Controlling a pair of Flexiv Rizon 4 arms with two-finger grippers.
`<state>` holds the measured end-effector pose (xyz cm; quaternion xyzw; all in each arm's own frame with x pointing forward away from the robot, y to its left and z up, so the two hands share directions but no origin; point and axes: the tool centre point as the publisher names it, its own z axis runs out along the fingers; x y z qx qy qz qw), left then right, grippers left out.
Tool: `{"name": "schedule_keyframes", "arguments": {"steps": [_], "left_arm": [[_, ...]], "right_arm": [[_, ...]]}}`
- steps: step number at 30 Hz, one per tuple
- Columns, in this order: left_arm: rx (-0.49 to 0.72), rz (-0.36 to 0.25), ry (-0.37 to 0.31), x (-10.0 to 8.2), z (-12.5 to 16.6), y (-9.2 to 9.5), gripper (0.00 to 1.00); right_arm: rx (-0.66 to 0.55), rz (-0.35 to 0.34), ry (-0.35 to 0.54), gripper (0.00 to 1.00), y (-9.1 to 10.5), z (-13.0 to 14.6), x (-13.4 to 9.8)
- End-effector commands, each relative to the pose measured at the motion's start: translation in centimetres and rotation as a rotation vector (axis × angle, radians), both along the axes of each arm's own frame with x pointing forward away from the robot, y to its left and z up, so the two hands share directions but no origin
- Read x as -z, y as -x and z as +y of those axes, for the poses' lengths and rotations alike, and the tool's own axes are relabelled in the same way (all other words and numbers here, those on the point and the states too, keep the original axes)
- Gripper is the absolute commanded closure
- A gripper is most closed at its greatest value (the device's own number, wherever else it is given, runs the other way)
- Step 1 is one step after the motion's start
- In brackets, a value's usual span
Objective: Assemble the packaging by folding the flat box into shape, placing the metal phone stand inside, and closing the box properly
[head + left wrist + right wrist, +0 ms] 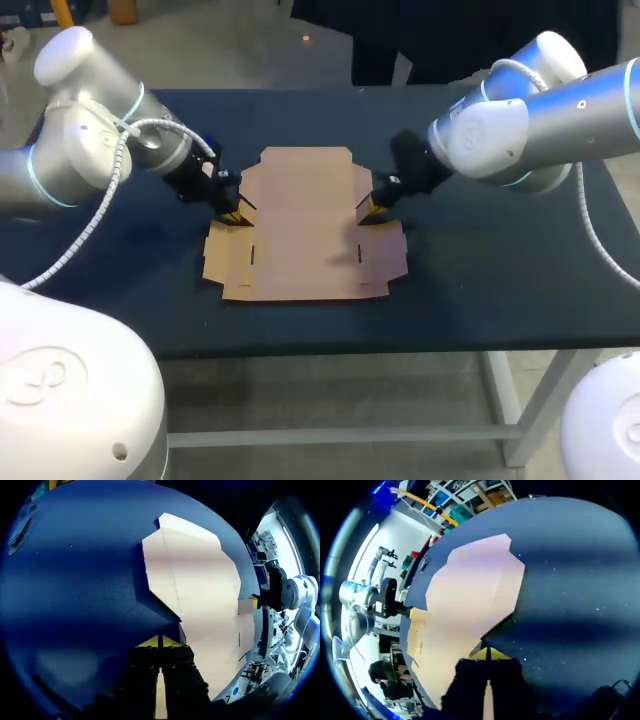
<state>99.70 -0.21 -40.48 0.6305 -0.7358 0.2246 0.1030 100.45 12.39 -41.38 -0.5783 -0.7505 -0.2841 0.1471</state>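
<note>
A flat brown cardboard box blank lies unfolded in the middle of the dark blue table. My left gripper is shut, its yellow tips down at the notch on the blank's left side, where the side flap meets the main panel. My right gripper is shut at the matching notch on the right side. In the left wrist view the shut tips touch the corner of the blank, and a strip of flap shows under the fingers. The right wrist view mirrors this: gripper, blank. A metal object, likely the phone stand, lies at the table's far left end.
The table has bare dark surface on both sides of the blank and behind it. Its front edge runs close below the blank's near flaps. Each wrist view shows the other arm's gripper across the blank.
</note>
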Motion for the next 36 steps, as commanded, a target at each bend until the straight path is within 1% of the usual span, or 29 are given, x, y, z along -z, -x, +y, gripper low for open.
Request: {"name": "schedule_keyframes", "arguments": {"steps": [1, 13, 30, 36], "left_arm": [[-0.015, -0.013, -0.027, -0.8, -0.1, 1.0, 1.0], [-0.02, -0.035, -0.051, -1.5, -1.1, 1.7, 1.0], [0.005, -0.048, -0.076, -1.5, -2.4, 1.7, 1.0], [0.015, -0.048, -0.084, -1.4, -2.9, 1.6, 1.0]], "right_arm": [[0.008, -0.004, 0.013, 1.0, 0.2, 0.3, -0.1], [0.032, -0.009, 0.051, 1.0, 0.7, 1.0, -0.6], [0.076, -0.011, 0.1, 1.0, 0.9, 1.6, -0.9], [0.081, -0.013, 0.112, 1.0, 0.7, 1.9, -0.7]]}}
